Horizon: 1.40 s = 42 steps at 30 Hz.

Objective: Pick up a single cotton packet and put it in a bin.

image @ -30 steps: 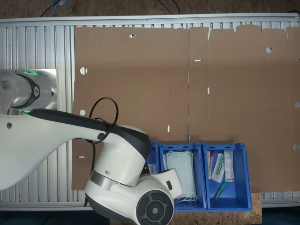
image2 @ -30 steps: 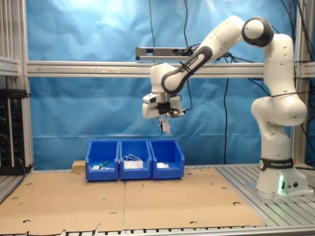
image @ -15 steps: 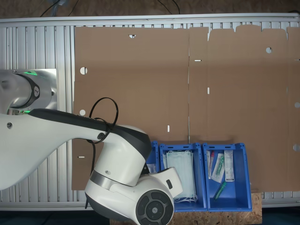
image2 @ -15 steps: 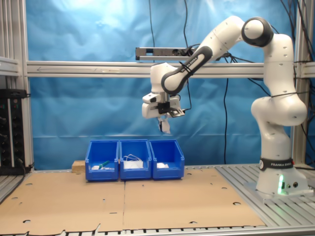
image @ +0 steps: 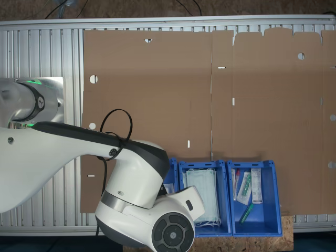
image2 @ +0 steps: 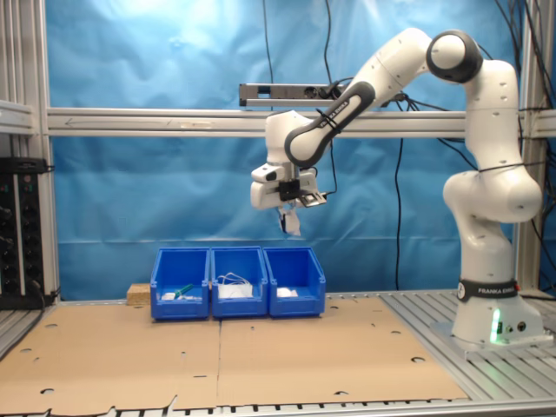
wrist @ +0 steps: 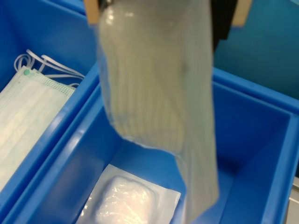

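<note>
In the second exterior view my gripper (image2: pixel 288 214) hangs high above the row of blue bins, shut on a cotton packet (image2: pixel 293 226) that dangles from it. Directly below stands the bin (image2: pixel 295 282) at the second exterior view's right end of the row. In the wrist view the held cotton packet (wrist: pixel 159 98) hangs pale and blurred between my fingers (wrist: pixel 93 11), over this bin's blue wall (wrist: pixel 261 140). A second white packet (wrist: pixel 128 203) lies flat on the bin's floor.
The middle bin (image: pixel 207 197) holds pale green face masks (wrist: pixel 28 121), and the end bin (image: pixel 253 197) holds syringes and tubes. My arm (image: pixel 131 194) covers most of the third bin in the first exterior view. Brown cardboard (image2: pixel 261 356) covers the table.
</note>
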{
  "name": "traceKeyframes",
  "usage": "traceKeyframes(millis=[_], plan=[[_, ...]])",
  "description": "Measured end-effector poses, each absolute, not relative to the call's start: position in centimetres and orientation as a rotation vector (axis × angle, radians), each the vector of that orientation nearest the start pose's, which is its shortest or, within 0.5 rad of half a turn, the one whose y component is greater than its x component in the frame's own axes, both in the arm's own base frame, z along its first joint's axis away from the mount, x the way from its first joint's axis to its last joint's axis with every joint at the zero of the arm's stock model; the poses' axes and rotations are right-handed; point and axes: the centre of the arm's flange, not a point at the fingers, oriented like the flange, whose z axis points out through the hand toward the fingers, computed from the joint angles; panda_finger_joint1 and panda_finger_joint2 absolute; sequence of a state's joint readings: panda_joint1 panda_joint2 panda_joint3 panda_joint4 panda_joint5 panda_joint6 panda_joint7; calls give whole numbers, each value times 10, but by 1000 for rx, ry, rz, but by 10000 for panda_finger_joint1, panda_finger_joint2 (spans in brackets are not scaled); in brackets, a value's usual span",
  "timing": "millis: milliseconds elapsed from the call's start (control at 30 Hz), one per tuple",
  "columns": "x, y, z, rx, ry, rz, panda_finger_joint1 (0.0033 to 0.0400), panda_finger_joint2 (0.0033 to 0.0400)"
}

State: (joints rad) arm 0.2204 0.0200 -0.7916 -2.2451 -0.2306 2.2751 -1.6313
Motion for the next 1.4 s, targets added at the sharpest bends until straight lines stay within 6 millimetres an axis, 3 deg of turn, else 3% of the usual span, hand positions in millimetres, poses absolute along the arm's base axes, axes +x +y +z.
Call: traceKeyframes(millis=[333,367,533,567,833,867,1400], plan=[[440,-289,363,-2637,-1863,266,53,53],[440,-289,363,-2635,-1866,266,210,210],[440,-289,363,-2627,-1876,267,210,210],[440,-289,363,-2626,-1877,267,290,290],[440,-289,363,-2622,-1883,267,290,290],[440,-289,363,-2622,-1883,267,392,392],[440,-289,363,-2621,-1884,267,399,399]])
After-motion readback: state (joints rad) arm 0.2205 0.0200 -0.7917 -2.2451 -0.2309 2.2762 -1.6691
